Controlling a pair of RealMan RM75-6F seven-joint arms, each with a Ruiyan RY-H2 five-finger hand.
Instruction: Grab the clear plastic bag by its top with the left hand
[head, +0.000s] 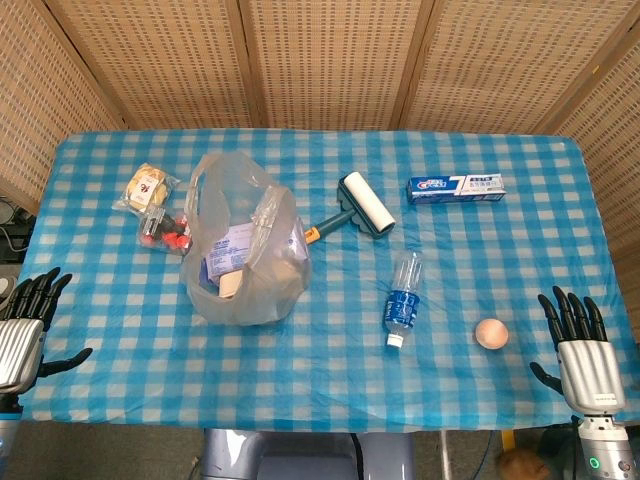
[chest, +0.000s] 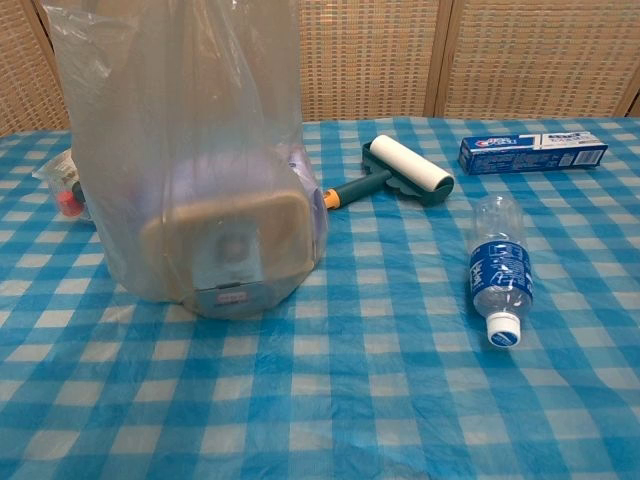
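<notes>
A: Where is the clear plastic bag (head: 243, 245)?

B: Upright on the checked table (head: 440, 300), left of centre, its loop handles at the top. The left hand (head: 25, 325) waits at the table's near-left edge, fingers spread, holding nothing. The right hand (head: 580, 345) likewise.

A: What could go wrong?

B: Gripping low could tip the bag onto the snack packets (head: 155, 205) beside it.

A: Do the views differ?

B: Chest view shows a box, possibly tissues, inside; no hands.
</notes>
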